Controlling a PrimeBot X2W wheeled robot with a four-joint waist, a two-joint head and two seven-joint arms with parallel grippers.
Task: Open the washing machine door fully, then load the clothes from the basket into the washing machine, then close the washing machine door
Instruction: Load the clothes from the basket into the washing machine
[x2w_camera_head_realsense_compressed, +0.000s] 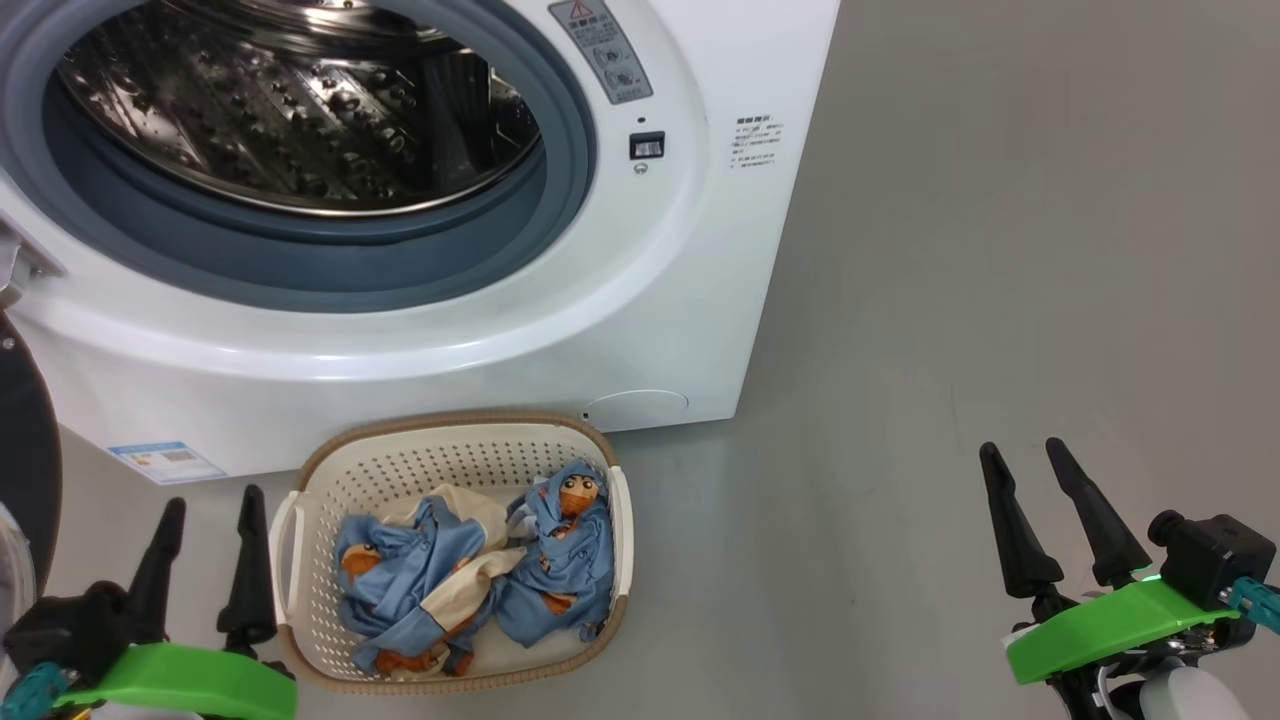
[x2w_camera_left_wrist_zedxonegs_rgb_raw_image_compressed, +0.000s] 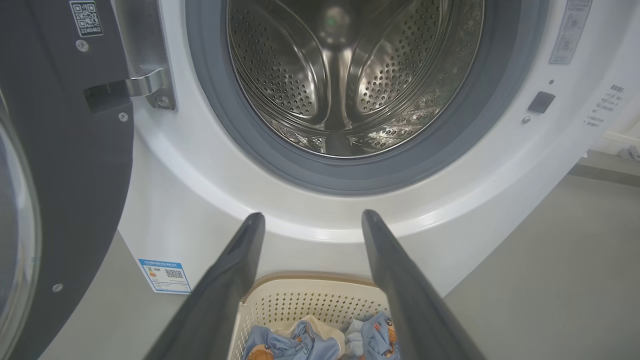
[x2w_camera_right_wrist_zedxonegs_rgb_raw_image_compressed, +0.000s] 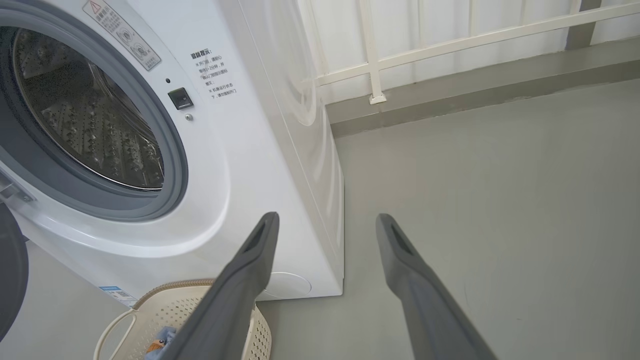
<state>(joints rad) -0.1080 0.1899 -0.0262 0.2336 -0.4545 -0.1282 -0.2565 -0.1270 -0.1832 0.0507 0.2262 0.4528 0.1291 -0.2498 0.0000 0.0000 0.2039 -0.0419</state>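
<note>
The white washing machine (x2w_camera_head_realsense_compressed: 480, 330) stands with its steel drum (x2w_camera_head_realsense_compressed: 290, 110) exposed. Its black-rimmed door (x2w_camera_left_wrist_zedxonegs_rgb_raw_image_compressed: 65, 190) is swung wide open to the left. On the floor in front sits the cream basket (x2w_camera_head_realsense_compressed: 420, 470), holding blue clothes (x2w_camera_head_realsense_compressed: 470, 580) with orange figures and cream cloth. My left gripper (x2w_camera_head_realsense_compressed: 212, 500) is open just left of the basket, fingers empty. In the left wrist view the same gripper (x2w_camera_left_wrist_zedxonegs_rgb_raw_image_compressed: 310, 220) points over the basket (x2w_camera_left_wrist_zedxonegs_rgb_raw_image_compressed: 300, 300) toward the drum. My right gripper (x2w_camera_head_realsense_compressed: 1025, 450) is open over bare floor, well right of the basket.
Grey floor (x2w_camera_head_realsense_compressed: 1000, 250) stretches to the right of the machine. A white railing (x2w_camera_right_wrist_zedxonegs_rgb_raw_image_compressed: 450, 45) and a low grey ledge run along the wall behind it. A blue label sticker (x2w_camera_head_realsense_compressed: 165, 462) sits on the machine's lower left front.
</note>
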